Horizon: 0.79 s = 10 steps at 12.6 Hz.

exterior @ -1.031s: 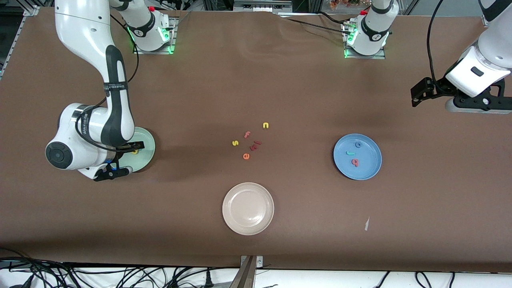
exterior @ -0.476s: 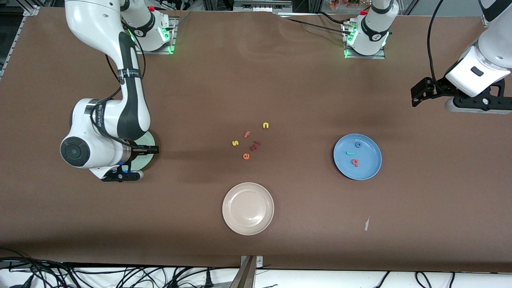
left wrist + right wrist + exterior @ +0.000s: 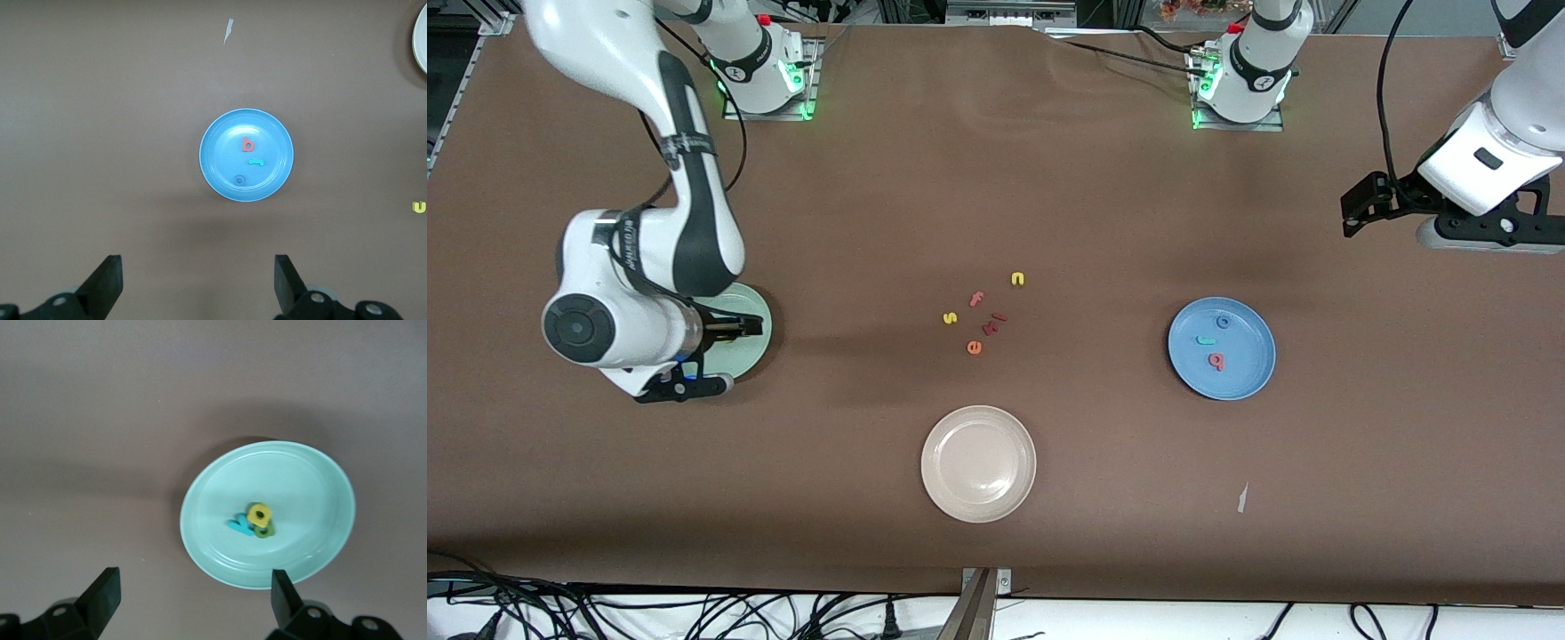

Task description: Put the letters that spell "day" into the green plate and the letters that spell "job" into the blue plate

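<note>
The green plate [image 3: 300,487] holds the yellow "a" [image 3: 259,514], the teal "y" [image 3: 239,524] and the olive "d" [image 3: 265,531], bunched together. In the front view my right arm hides most of this green plate [image 3: 752,352] and all its letters. My right gripper [image 3: 192,600] hangs open and empty over the table at the plate's rim. The blue plate [image 3: 1249,378] holds the blue "o" [image 3: 1224,323], the teal "j" [image 3: 1207,340] and the pink "b" [image 3: 1216,360]. My left gripper [image 3: 195,280] waits open and empty, high over the left arm's end of the table.
A cream-white plate [image 3: 978,463] lies nearer the front camera, mid-table. Loose letters lie between the plates: a yellow "n" [image 3: 1017,279], a pink "f" [image 3: 976,299], a yellow "s" [image 3: 950,317], an orange "e" [image 3: 974,348] and dark red pieces [image 3: 994,322]. A paper scrap [image 3: 1242,498] lies on the table.
My right arm's hand has swung over the green plate, toward mid-table and back, and now covers the yellow letter seen earlier. The left arm has not moved.
</note>
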Available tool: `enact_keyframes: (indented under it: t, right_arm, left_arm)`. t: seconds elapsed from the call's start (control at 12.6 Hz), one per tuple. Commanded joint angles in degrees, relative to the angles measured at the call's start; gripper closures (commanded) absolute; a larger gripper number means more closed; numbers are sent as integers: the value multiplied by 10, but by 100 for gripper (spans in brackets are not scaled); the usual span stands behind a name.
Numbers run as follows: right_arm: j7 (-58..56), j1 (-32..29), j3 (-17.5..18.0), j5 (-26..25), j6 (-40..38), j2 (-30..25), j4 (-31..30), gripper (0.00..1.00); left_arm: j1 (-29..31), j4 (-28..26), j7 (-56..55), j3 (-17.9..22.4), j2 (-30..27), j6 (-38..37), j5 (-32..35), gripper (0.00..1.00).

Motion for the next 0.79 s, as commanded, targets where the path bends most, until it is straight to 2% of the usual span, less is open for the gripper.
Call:
enact_keyframes:
  t: [0.0, 0.16, 0.32, 0.48, 0.71]
  right_arm:
    - [0, -139, 132, -40, 15, -106, -77, 0]
    - [-4, -157, 138, -43, -7, -167, -106, 0]
    - [-5, -156, 138, -77, -51, -215, -103, 0]
    - [-14, -152, 132, -106, -116, -226, -73, 0]
    - [-18, -156, 112, -104, -150, -251, -44, 0]
  left_arm:
    - [-2, 1, 11, 3, -4, -2, 9, 0]
    - [-2, 1, 11, 3, -4, -2, 9, 0]
    - [-3, 1, 11, 3, -4, -2, 9, 0]
    - [-3, 1, 11, 4, -4, -2, 9, 0]
    - [-3, 1, 11, 3, -5, -2, 9, 0]
